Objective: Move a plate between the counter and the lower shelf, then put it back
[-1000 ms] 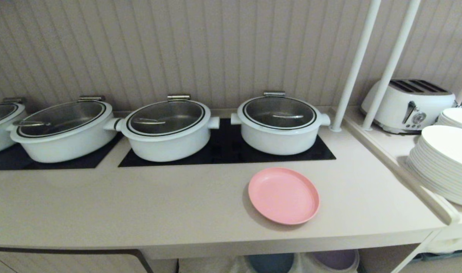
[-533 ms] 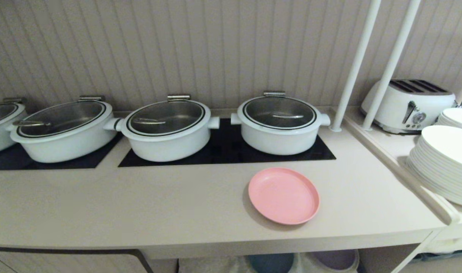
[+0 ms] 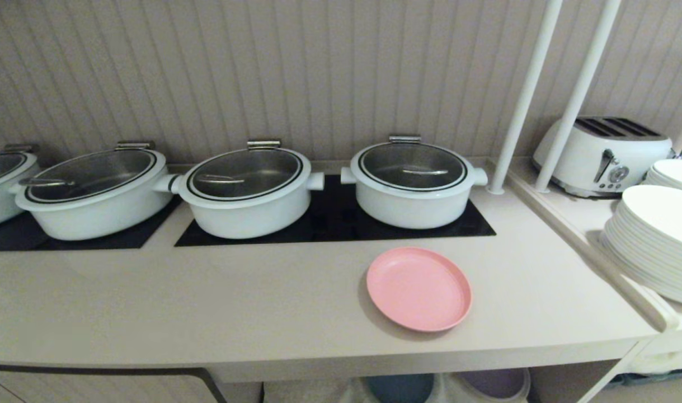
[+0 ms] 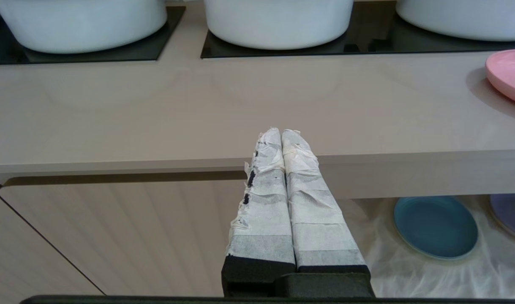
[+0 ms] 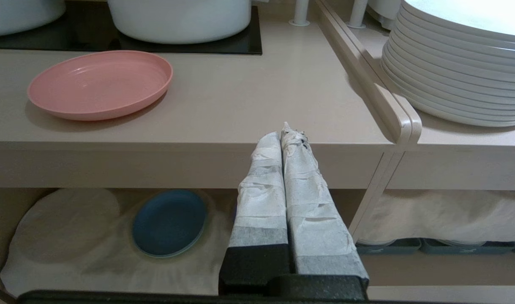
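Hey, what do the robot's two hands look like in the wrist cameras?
The left hand and the right hand look alike: two long tapering fingers wrapped in wrinkled white tape with greyer bands, set on a black base. The left hand's tape is frayed, with dark spots along one edge.

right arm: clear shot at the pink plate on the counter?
Probably yes. The round matte pink plate lies alone near the beige counter's front edge; right gripper, jaws shut, sits just before that edge.
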{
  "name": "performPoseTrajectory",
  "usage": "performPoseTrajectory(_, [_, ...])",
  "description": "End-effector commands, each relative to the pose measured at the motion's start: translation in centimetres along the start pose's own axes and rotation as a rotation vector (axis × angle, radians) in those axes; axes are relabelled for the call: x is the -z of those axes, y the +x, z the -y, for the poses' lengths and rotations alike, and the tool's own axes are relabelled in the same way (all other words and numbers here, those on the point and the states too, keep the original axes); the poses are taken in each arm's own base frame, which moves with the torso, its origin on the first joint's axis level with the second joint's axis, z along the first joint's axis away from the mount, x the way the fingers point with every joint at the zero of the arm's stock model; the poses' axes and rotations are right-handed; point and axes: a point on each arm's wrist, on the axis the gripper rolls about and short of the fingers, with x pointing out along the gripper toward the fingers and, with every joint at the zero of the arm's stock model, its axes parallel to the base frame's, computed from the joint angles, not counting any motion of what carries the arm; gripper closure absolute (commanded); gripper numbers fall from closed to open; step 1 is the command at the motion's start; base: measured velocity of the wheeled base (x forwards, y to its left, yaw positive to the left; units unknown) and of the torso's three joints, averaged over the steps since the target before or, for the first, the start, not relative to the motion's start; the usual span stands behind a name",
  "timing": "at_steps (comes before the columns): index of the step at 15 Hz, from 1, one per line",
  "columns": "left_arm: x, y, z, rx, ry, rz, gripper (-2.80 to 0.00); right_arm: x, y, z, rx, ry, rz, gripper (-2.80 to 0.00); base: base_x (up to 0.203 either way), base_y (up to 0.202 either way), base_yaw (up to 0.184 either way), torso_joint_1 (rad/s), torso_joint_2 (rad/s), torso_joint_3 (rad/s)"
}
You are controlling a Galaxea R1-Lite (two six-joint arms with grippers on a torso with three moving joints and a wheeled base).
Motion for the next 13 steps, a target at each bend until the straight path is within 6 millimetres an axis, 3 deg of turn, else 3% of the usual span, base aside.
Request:
performPoseTrajectory(1, [0.0, 0.0, 0.0, 0.0, 0.0, 0.001, 0.0, -0.01, 0.01, 0.0, 0.0, -0.004, -0.001, 0.0, 0.0, 0.0, 0.0, 0.0, 0.0, 0.0])
performPoseTrajectory(13, [0.0, 0.0, 0.0, 0.0, 0.0, 0.001, 0.0, -0.01, 0.01, 0.0, 0.0, 0.01, -0.001, 0.0, 0.0, 0.0, 0.0, 0.0, 0.0, 0.0])
